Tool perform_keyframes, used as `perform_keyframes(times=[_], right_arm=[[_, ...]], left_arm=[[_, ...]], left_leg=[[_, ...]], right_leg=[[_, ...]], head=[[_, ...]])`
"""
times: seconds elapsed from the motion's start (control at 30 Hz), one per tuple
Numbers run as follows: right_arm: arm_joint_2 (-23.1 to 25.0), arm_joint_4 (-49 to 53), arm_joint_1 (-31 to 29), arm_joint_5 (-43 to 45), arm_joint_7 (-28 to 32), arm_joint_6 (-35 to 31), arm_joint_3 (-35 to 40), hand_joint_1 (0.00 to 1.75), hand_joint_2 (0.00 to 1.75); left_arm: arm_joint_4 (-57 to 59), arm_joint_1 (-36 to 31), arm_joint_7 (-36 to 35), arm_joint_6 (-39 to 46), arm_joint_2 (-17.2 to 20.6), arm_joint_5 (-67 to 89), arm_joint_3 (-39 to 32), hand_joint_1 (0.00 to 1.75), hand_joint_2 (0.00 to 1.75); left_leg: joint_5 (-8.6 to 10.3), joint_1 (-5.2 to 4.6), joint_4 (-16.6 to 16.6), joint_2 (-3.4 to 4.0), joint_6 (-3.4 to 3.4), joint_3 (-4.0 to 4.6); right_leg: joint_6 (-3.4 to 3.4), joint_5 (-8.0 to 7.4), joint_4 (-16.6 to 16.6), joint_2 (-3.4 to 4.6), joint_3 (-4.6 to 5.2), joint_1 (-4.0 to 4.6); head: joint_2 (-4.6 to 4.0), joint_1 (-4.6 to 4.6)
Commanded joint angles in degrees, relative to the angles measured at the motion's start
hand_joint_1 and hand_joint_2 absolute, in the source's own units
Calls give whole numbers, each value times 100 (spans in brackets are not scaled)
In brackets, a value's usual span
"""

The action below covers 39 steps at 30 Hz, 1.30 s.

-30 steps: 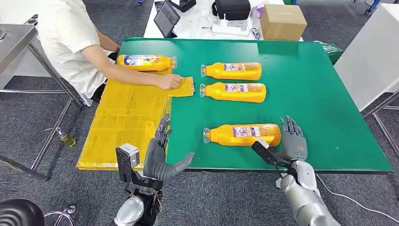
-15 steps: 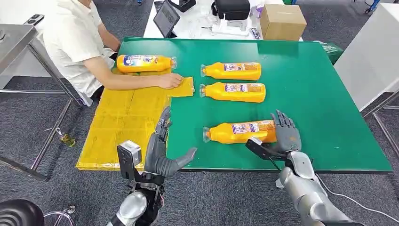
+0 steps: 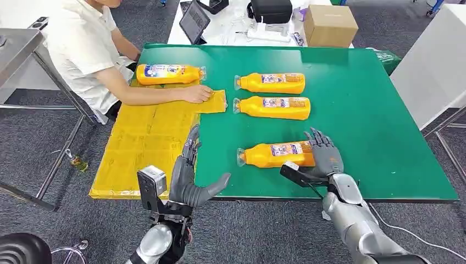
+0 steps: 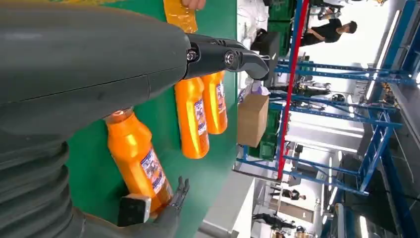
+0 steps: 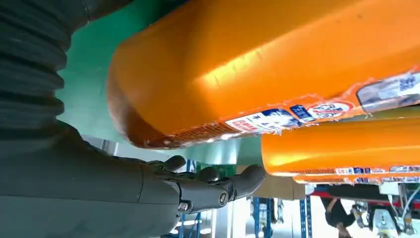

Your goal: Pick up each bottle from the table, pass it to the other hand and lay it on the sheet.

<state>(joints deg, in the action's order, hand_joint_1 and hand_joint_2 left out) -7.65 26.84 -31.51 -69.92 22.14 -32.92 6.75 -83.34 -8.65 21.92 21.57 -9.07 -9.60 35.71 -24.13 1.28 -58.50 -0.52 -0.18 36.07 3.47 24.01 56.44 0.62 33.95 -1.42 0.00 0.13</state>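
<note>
Head view shows the green tabletop [image 3: 373, 110] with four orange bottles lying on their sides. The nearest bottle [image 3: 277, 154] lies near the front edge, cap end pointing left; the right hand [image 3: 324, 157] is at its base end, fingers spread and raised around the bottle's bottom. Right wrist view has that bottle's base close against the palm with the fingers extended past it, so the hand looks released, though whether it already presses the bottle is hard to tell. Two more bottles lie side by side farther back near the middle of the tabletop, the far middle bottle [image 3: 270, 82] and the second middle bottle [image 3: 273, 107]. A fourth bottle [image 3: 169, 73] lies at the far left, at the far end of the yellow sheet [image 3: 143, 143], which covers the left edge of the tabletop. A person [image 3: 82, 49] sits at the far left with a hand resting on the sheet. The left hand [image 3: 189, 176] is at the near edge beside the sheet, fingers apart and holding nothing.
</note>
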Motion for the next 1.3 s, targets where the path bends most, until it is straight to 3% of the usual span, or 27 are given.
perform_keyframes(times=[0.03,0.17,0.2,0.23,0.43,0.63,0.8,0.93,1.1,1.3], right_arm=[[-141,-596,-262,138,-54,631,428,28,175],[-149,-596,-257,150,-40,628,429,28,175],[-149,-596,-257,150,-40,628,429,162,175],[-138,-662,-278,215,-81,827,426,175,175],[-214,-823,-139,334,-125,1031,465,175,175],[-204,-785,-46,670,314,973,380,175,175],[-12,-552,57,1704,884,1093,-141,175,175],[17,-503,61,1752,895,1077,-152,175,175],[311,653,540,3054,1464,1097,-543,175,175],[766,2658,1377,4177,1276,968,-40,175,175]], left_arm=[[314,-145,-2,3,84,-52,126,0,175],[319,-147,-2,3,80,-53,125,0,175],[319,-147,-2,3,80,-53,125,0,175],[327,-142,1,-6,73,-64,112,0,175],[401,-154,36,-65,56,-115,89,0,175],[430,-201,52,-124,42,-135,105,0,175],[373,-103,176,-65,49,-194,-2,0,175],[355,-59,213,-56,93,-202,-40,0,175],[285,424,76,-95,104,-772,-499,0,175],[417,435,-35,-137,73,-1444,-397,0,175]], left_leg=[[-2,0,6,-1,7,-17],[-3,0,5,0,6,-19],[-4,2,7,2,8,-26],[-5,0,10,0,11,-36],[-1,3,8,-10,5,-23],[-2,5,11,-13,8,-39],[-2,6,11,-7,6,-40],[-2,5,7,2,3,-31],[-5,4,13,14,4,-41],[-14,5,12,22,4,-45]], right_leg=[[-13,3,-7,-8,-19,4],[-13,3,-6,-7,-20,4],[-18,4,-10,-8,-28,7],[-24,6,-12,-13,-38,7],[-11,4,-12,-16,-28,6],[-18,6,-18,-23,-46,10],[-19,4,-18,-17,-43,10],[-13,1,-11,-4,-30,8],[-16,0,-16,8,-36,8],[-25,9,-10,11,-39,12]], head=[[0,0],[0,2],[0,0],[0,2],[0,2],[0,4],[0,2],[0,2],[0,2],[0,2]])
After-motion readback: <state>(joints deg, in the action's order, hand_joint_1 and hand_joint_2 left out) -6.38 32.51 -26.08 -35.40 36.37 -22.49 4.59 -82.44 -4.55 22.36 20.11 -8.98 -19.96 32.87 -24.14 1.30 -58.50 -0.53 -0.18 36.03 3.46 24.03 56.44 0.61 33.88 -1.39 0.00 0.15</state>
